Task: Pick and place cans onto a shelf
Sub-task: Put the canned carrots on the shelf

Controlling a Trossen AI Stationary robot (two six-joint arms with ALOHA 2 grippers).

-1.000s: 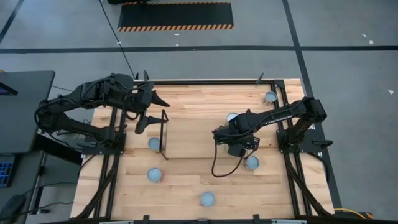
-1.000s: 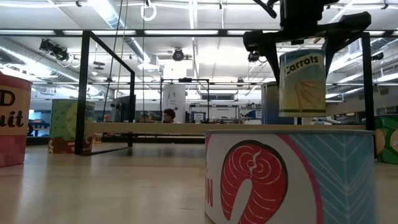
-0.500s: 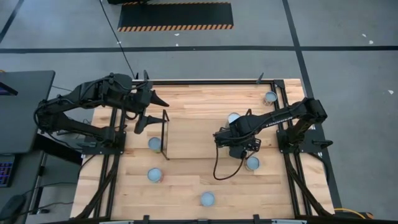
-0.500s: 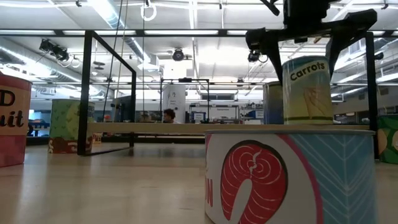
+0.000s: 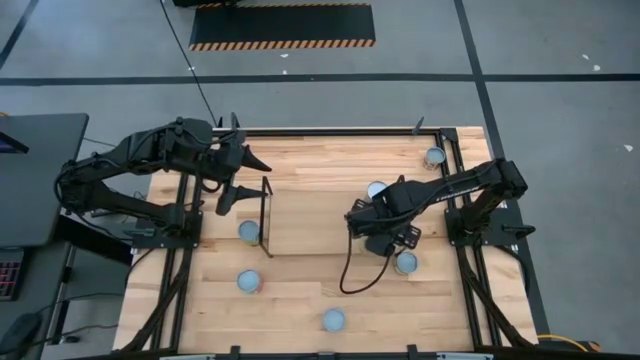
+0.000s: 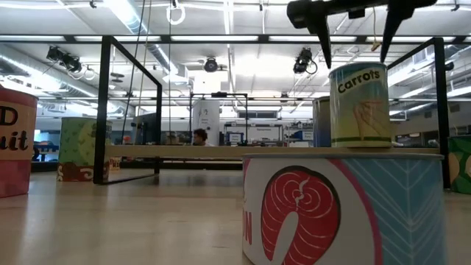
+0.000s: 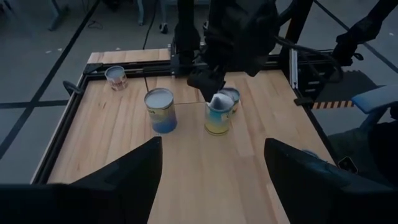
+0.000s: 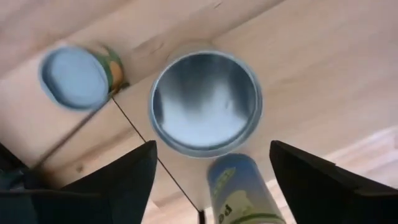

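A can labelled "Carrots" [image 6: 360, 104] stands upright with its base on the light-wood shelf board [image 5: 310, 220], which also shows in the low view [image 6: 176, 152]. My right gripper [image 6: 355, 44] is open right above the can, its fingertips clear of the top. In the right wrist view [image 8: 212, 146] the can's silvery top [image 8: 205, 102] lies between the fingers. In the high view the right gripper [image 5: 376, 228] hides this can. My left gripper [image 5: 243, 186] is open and empty beside the shelf's left wire frame [image 5: 265, 215].
A second can [image 5: 376, 189] stands on the shelf's far side. Loose cans stand on the table at the right [image 5: 405, 262], far right [image 5: 435, 156], left [image 5: 248, 231], near left [image 5: 249, 281] and front [image 5: 333, 320]. A salmon-label can [image 6: 346, 210] fills the low view's foreground.
My right gripper has lowered the Carrots can, which hung just above the shelf board, until it stands on the board. The gripper has then let go and risen, so its fingertips are now above the can's top. The can stays upright.
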